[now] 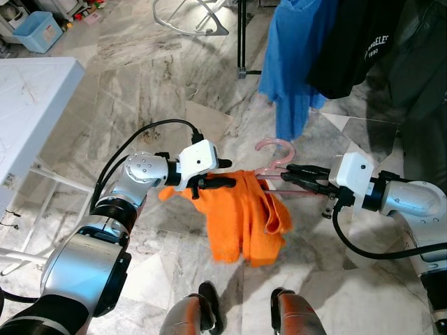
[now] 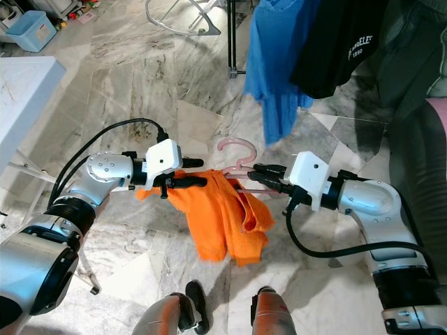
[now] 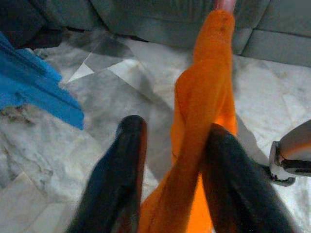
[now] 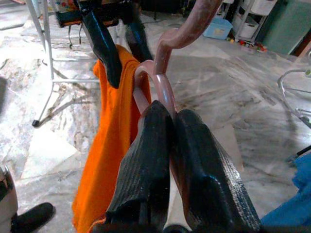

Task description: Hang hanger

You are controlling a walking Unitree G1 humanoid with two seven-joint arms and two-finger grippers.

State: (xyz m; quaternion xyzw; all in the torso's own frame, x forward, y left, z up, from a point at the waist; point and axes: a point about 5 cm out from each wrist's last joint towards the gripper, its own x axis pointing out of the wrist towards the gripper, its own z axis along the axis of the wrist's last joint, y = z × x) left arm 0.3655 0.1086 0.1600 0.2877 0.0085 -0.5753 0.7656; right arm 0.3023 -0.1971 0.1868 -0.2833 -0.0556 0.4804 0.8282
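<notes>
Both arms raised forward at mid height, elbows bent, forearms angled inward toward each other over the floor (image 1: 140, 84).
Left claw (image 1: 222, 174) pointing right, fingers (image 3: 124, 165) straddling the orange cloth (image 1: 241, 216), one finger each side of the fabric; cannot tell if actually pinching or just loose around it.
Right claw (image 1: 293, 173) pointing left, clenched on pink hanger (image 1: 274, 157), fingers (image 4: 146, 165) pressed together on the hanger's bar just below the hook.
Hanger held in the air between the two claws, hook curving upward, cloth draped over it and hanging down in folds.
Hanger well below and apart from the hung clothes.
Grey-white marble floor with dark veining.
White tabletop (image 1: 28, 105) on thin white legs at far left.
Blue garment (image 1: 293, 56) and black shirt (image 1: 356, 49) with white print hanging ahead right, black stand pole (image 1: 241, 38) beside them.
Blue bin (image 1: 36, 31) at top left corner.
White wire stand (image 1: 188, 17) on floor at top.
Grey sofa (image 3: 184, 24) visible in left wrist view behind the cloth.
Robot's feet (image 1: 241, 307) at bottom centre.
</notes>
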